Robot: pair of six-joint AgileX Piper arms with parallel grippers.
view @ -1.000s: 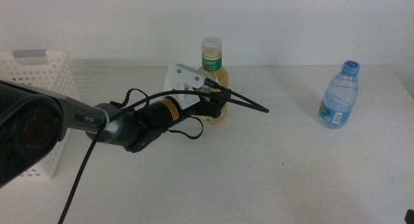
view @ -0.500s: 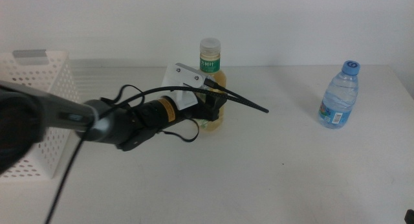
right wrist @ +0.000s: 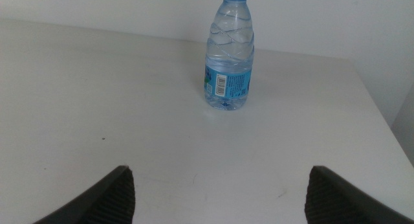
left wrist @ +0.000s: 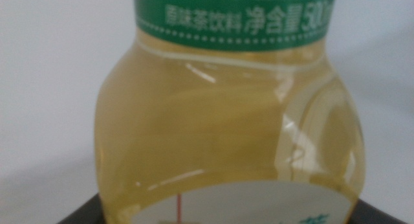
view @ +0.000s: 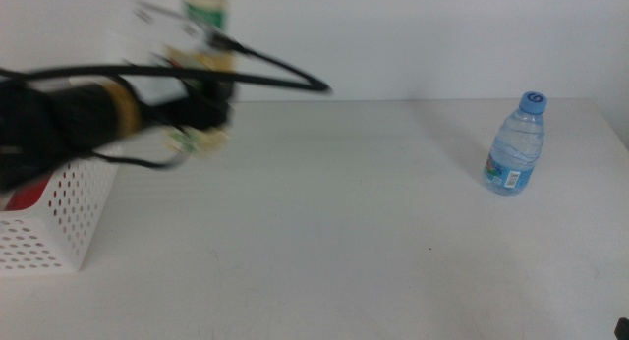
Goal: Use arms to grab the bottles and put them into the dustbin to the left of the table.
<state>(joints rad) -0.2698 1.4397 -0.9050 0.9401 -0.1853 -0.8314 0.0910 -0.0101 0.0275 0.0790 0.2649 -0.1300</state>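
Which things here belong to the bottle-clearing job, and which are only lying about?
Job:
- tea bottle, held in the left pincer, lifted off the table near the dustbin
- water bottle, upright on the table
- right pincer, open, waiting

Lying about:
- nothing that I can see

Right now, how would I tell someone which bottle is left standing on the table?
Start from the white table and go to its far right side. There the water bottle stands upright and alone, with nothing touching it. It is clear, with a blue cap and a blue label, unlike the yellow tea bottle held in the left end effector near the dustbin.
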